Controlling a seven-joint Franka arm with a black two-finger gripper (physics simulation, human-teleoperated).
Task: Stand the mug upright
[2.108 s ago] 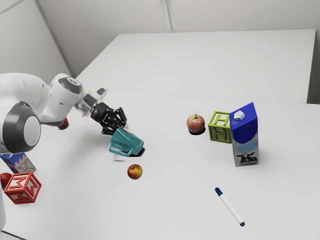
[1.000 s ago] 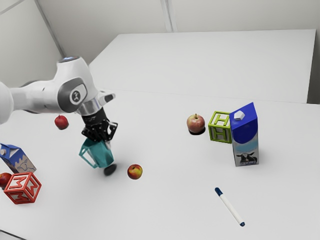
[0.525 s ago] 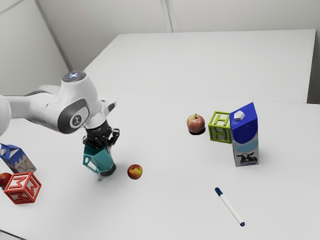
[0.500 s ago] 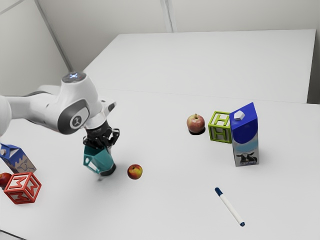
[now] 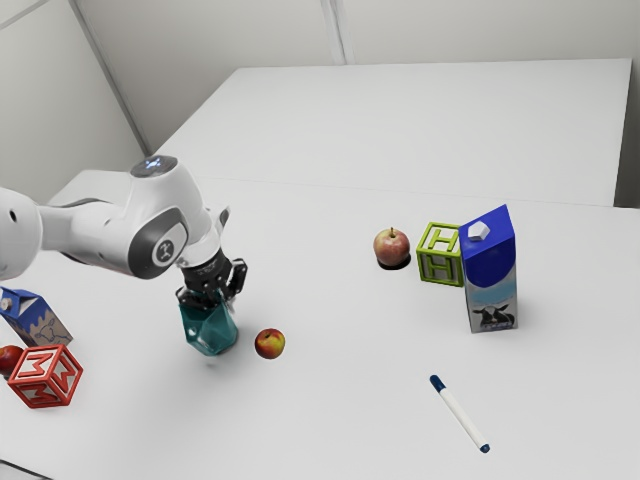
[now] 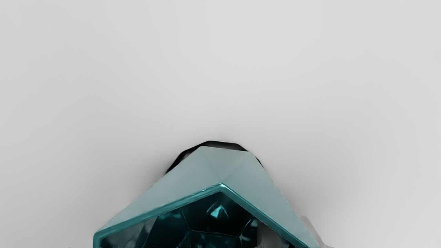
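White counter (image 5: 330,420). Blue-topped milk carton (image 5: 490,262) upright, exterior view's right, beside green H block (image 5: 437,262). Hand (image 5: 218,302) pointing down, exterior view's left, pinching one wall of teal mug (image 5: 211,334). Mug mouth up, leaning slightly, near small red-yellow apple (image 5: 270,344).

Layout on table (image 5: 330,430), exterior view: mug (image 5: 212,332) left of centre, below gripper (image 5: 212,284). Mug base looks at or near the tabletop, contact hard to confirm. First apple (image 5: 270,344) just right of mug. Farther right and back: second apple (image 5: 391,247), then H block (image 5: 436,268), then tall carton (image 5: 490,270) at the block's right, slightly forward. Marker (image 5: 460,414) in front of tall carton. Far left: M block (image 5: 45,377), small carton (image 5: 38,322) behind it, third apple (image 5: 10,360) beside both.
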